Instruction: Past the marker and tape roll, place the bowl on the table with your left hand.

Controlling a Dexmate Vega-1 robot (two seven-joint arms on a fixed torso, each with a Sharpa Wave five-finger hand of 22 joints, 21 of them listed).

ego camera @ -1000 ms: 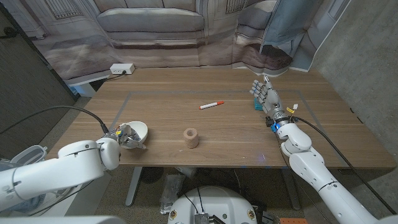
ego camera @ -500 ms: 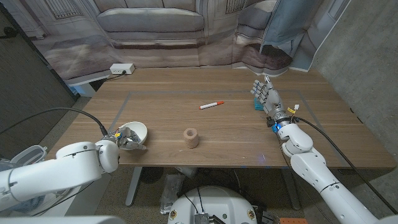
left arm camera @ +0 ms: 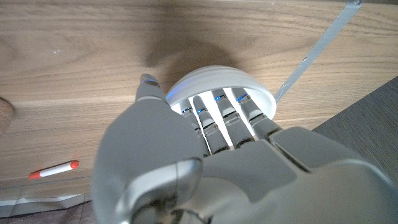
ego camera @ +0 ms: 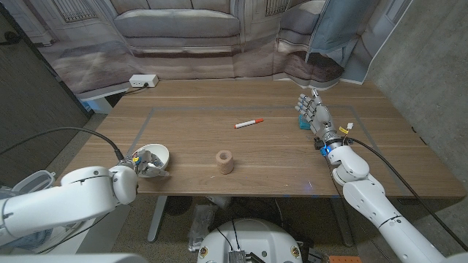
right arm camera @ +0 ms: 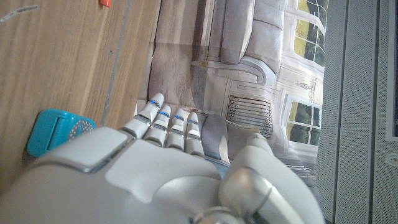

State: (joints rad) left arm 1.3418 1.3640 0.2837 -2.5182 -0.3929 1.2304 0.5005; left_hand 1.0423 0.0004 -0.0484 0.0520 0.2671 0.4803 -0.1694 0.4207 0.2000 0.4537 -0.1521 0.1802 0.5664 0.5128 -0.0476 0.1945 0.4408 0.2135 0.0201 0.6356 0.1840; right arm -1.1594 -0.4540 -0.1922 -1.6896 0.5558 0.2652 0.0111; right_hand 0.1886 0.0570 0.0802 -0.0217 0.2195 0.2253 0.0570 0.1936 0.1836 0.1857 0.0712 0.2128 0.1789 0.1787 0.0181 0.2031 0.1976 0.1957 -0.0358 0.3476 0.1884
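The left hand is opening around the bowl [ego camera: 156, 155] at the near left edge of the tabletop [ego camera: 190, 139], at about 8 o'clock from the table's middle. The placing past the marker and tape roll is not yet done. In the left wrist view the fingers [left arm camera: 219, 121] reach over the bowl's [left arm camera: 214, 81] white rim into its hollow, with the thumb outside the wall, but the rim is not pinched between them. Whether the bowl rests on the wood or hangs just above it, I cannot tell.

The tape roll [ego camera: 224, 161] stands at about 3 o'clock from the bowl, near but apart. The marker [ego camera: 248, 123] lies beyond it, at about 2 o'clock from the bowl and well apart. The next move, as I judge it, calls for lifting the bowl clear and carrying it toward 12 to 1 o'clock, over or around both things, to the far wood behind them, then setting it down upright and letting go.

The right hand [ego camera: 312, 113] stands at the right side, at about 3 o'clock from the marker, fingers straight and close together, holding nothing, just beside a small blue thing [ego camera: 302, 124].
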